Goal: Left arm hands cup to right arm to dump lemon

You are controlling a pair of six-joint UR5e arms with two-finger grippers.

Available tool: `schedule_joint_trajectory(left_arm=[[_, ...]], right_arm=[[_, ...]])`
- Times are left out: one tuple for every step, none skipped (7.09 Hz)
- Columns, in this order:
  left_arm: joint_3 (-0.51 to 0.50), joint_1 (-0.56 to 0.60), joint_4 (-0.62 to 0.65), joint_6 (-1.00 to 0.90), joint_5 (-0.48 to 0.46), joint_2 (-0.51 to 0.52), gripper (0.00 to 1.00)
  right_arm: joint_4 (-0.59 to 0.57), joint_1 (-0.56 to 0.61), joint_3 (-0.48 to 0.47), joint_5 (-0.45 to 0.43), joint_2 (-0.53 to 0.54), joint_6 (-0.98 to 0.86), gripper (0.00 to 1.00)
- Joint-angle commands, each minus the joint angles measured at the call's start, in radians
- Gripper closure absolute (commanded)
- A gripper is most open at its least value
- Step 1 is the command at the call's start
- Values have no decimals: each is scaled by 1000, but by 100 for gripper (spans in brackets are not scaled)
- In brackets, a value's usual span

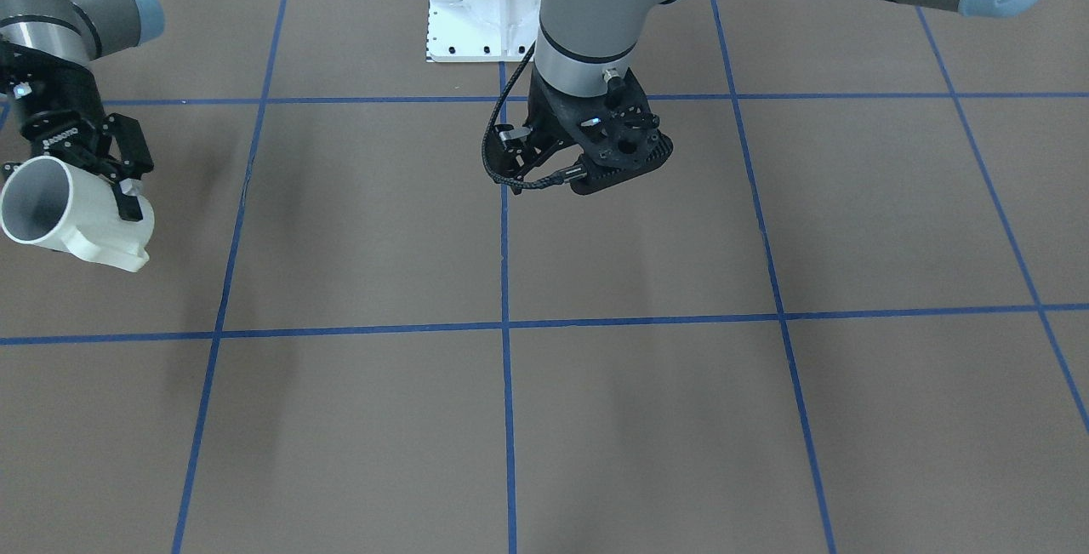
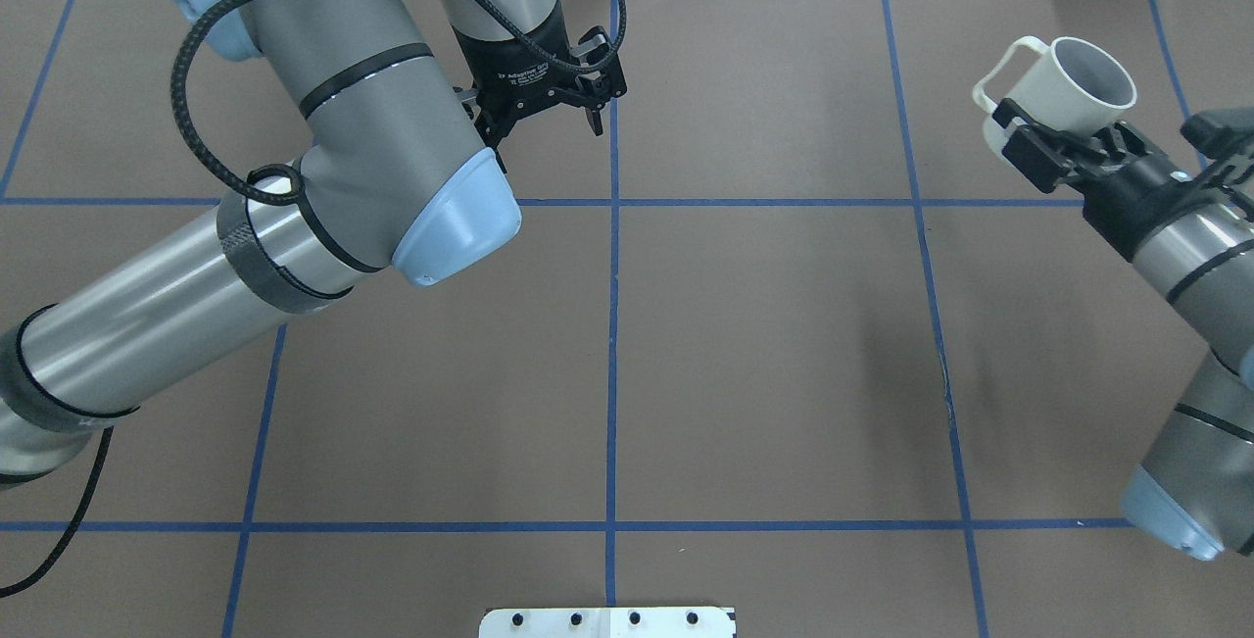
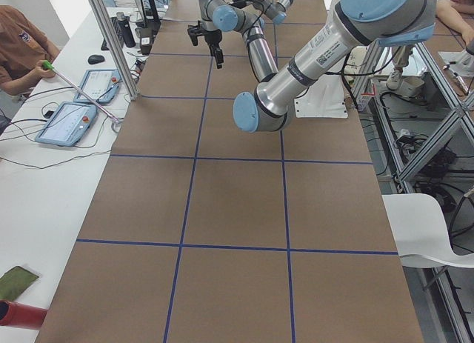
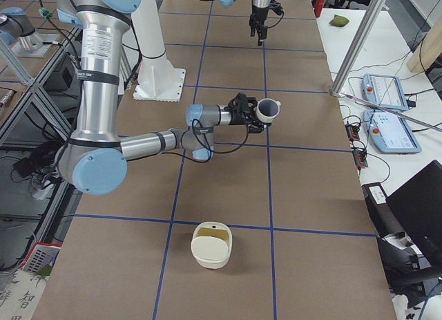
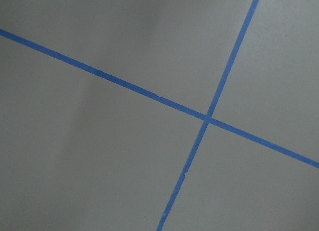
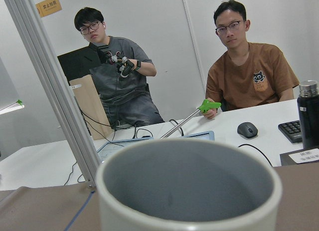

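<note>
My right gripper (image 2: pixel 1073 133) is shut on the cup (image 2: pixel 1063 89), a cream-white mug held in the air over the table's right side. The mug is tipped on its side, handle outward. In the front-facing view the cup (image 1: pixel 76 214) hangs at the left edge, its mouth turned out from the table. The right wrist view looks into the cup (image 6: pixel 189 191); its grey inside shows nothing. The lemon is not in view. My left gripper (image 2: pixel 598 94) hangs open and empty over the far middle of the table. From the front, both its black fingers are in view.
A cream-white bin (image 4: pixel 210 245) with an open lid stands on the table toward its right end. The white robot base (image 1: pixel 485 5) is at the near middle. Two people (image 6: pixel 239 66) sit at a desk with tablets (image 4: pixel 387 92) beyond the far edge.
</note>
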State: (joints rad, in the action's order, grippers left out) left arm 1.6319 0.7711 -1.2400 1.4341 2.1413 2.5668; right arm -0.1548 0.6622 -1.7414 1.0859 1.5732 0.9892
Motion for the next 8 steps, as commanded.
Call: schedule_joint_trajectory(left_arm=[[-6, -1, -18, 32, -1, 39, 0], [-18, -1, -22, 28, -1, 56, 0], [-62, -1, -16, 34, -1, 97, 0], [-116, -1, -13, 35, -1, 140, 0], [-145, -1, -13, 37, 2, 168, 7], [-145, 1, -19, 36, 3, 176, 8], [-145, 1, -28, 35, 2, 179, 9], [-147, -1, -27, 37, 2, 181, 0]], right_arm=[[-209, -41, 9, -35, -163, -7, 50], [-294, -100, 16, -105, -229, -15, 51], [-363, -140, 22, -160, -274, -83, 53], [-388, -180, 36, -197, -294, -118, 53], [-387, -205, 78, -224, -323, -121, 53], [-388, -240, 121, -271, -367, -139, 53], [-388, -272, 138, -309, -387, -171, 53], [-388, -288, 138, -323, -398, -176, 53]])
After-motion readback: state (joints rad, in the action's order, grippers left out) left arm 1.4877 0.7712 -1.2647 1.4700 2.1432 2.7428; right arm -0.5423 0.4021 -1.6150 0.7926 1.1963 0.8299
